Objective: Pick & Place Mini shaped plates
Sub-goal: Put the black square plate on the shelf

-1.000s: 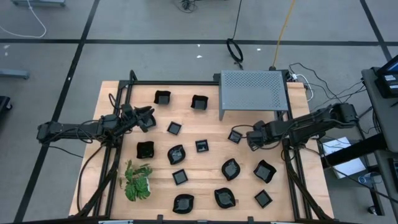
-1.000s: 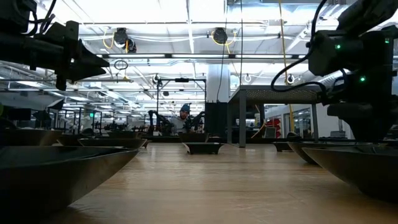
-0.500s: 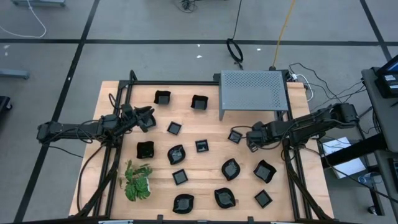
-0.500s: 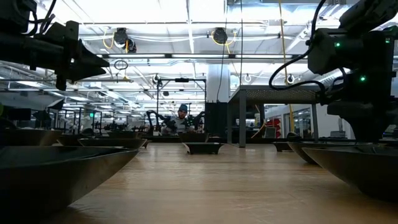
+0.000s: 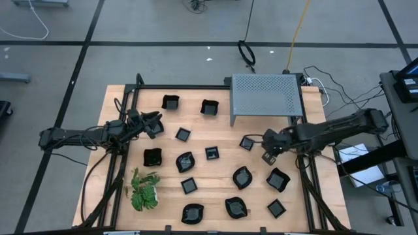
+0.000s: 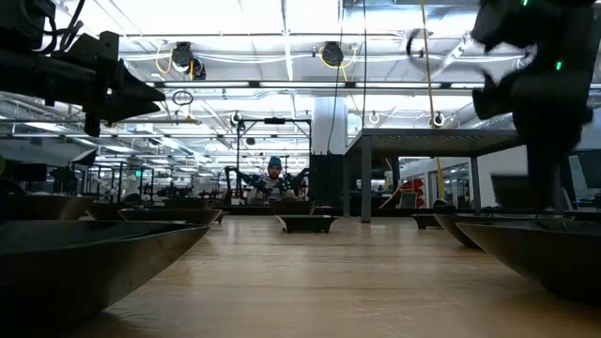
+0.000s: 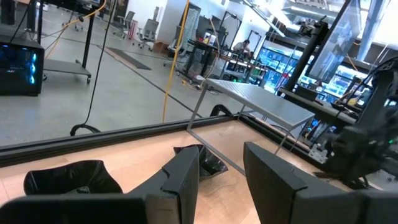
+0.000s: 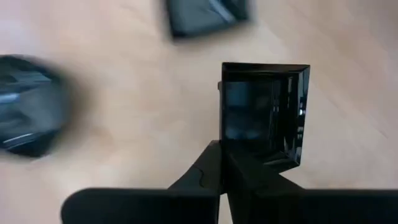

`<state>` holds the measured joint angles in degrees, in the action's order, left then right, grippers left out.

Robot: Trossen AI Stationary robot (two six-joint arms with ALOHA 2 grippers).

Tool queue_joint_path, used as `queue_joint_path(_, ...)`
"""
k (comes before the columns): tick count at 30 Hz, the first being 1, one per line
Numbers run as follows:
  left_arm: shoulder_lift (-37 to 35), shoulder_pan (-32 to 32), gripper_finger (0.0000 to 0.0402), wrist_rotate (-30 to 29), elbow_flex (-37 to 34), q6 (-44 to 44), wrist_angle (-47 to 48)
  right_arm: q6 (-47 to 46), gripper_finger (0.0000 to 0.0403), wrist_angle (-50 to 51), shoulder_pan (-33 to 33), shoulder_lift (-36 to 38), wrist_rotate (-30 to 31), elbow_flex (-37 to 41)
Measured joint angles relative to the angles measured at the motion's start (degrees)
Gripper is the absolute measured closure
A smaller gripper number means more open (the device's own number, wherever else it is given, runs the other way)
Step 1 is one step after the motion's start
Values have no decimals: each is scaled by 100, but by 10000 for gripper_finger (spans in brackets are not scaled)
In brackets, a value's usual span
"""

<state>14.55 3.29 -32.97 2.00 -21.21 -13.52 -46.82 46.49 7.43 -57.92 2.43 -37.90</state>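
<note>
Many small black glossy mini plates lie scattered on the wooden table [image 5: 215,196], among them a square one [image 5: 247,142] and a round one [image 5: 242,177]. My right gripper [image 5: 268,154] hovers right of the table's middle, pointing steeply down, shut on a square mini plate [image 8: 264,112]. In the high view that plate shows at the gripper's fingertips. My left gripper [image 5: 155,124] waits level above the table's left side, open [image 7: 221,180], nothing between its fingers. My right gripper pinches one side wall of the square plate, close to a corner [image 8: 231,146], between its two fingers. The fingers come from above, slanting down. The plate hangs below the fingertips, tilted with its hollow toward the wrist camera, off the blurred tabletop.
A grey perforated metal box [image 5: 264,94] stands at the far edge, right of middle. A green leafy plant [image 5: 144,189] lies near the left front. Black frame rails [image 5: 124,163] run along both sides. Beyond the table a person [image 6: 274,169] sits far off.
My right gripper has risen, rolled about its own axis and shifted slightly toward the table's near edge. In the low view its arm stands clearly higher than before.
</note>
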Motion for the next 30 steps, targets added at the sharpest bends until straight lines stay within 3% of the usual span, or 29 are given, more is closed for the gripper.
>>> queue_joint_path(8, 2, 0, 273, 0, 0, 0, 0, 1327, 402, -977, 180, 1271, -56, -145)
queue_joint_path(10, 2, 0, 273, 0, 0, 0, 0, 1503, 402, -1441, 158, 1478, 285, -148)
queue_joint_path(14, 2, -2, 273, 0, 2, 0, 0, 1671, 402, -2148, -70, 1677, 1532, -150)
queue_joint_path(19, 2, -2, 273, 1, 2, 0, 0, 1797, 403, -2435, -797, 1687, 2156, -150)
queue_joint_path(30, 2, 0, 273, 0, 0, 0, 0, 1586, 403, -2377, -2927, 1655, 2142, -188)
